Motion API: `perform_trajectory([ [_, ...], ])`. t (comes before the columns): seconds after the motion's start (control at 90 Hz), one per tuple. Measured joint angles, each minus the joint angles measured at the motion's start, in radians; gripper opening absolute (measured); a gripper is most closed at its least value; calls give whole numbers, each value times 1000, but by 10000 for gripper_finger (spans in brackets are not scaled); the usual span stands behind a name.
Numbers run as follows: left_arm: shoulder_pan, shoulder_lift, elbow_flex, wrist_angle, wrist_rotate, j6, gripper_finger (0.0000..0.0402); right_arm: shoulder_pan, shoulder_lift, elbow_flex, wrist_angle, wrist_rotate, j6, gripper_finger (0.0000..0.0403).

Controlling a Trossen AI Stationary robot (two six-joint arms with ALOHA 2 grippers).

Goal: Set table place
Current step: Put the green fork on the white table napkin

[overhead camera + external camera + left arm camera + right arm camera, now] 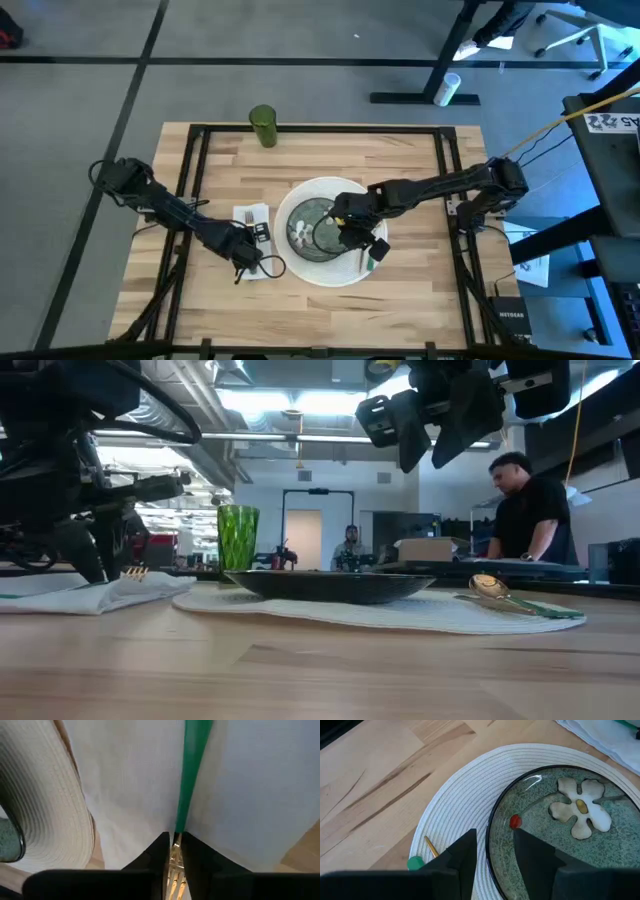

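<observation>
One desk (400, 160), light wood with black rails, filling mid-frame. On it: one round white placemat (325, 275), one dark green plate (570, 845) with a flower motif on it, one white napkin (252, 214), one green glass (263, 126) at the far edge, one gold spoon (495, 590) on the mat's right side.

Left end effector (173, 851) clamped on one green-handled fork (192, 765) over the napkin. Right end effector (495, 852) parted, empty, above the plate rim.

Bare wood at the far right and near edge. Grey floor; two people behind.
</observation>
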State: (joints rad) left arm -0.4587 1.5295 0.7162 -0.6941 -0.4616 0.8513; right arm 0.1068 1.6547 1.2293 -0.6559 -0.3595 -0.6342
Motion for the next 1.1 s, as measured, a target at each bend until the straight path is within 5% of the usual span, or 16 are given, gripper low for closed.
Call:
perform_trajectory([
  [0.444,-8,0,0,-11,-1,-36,84,0,0,0,0,0,0,115],
  [1.1,-78,0,0,-28,-131,-25,89,0,0,0,0,0,0,115],
])
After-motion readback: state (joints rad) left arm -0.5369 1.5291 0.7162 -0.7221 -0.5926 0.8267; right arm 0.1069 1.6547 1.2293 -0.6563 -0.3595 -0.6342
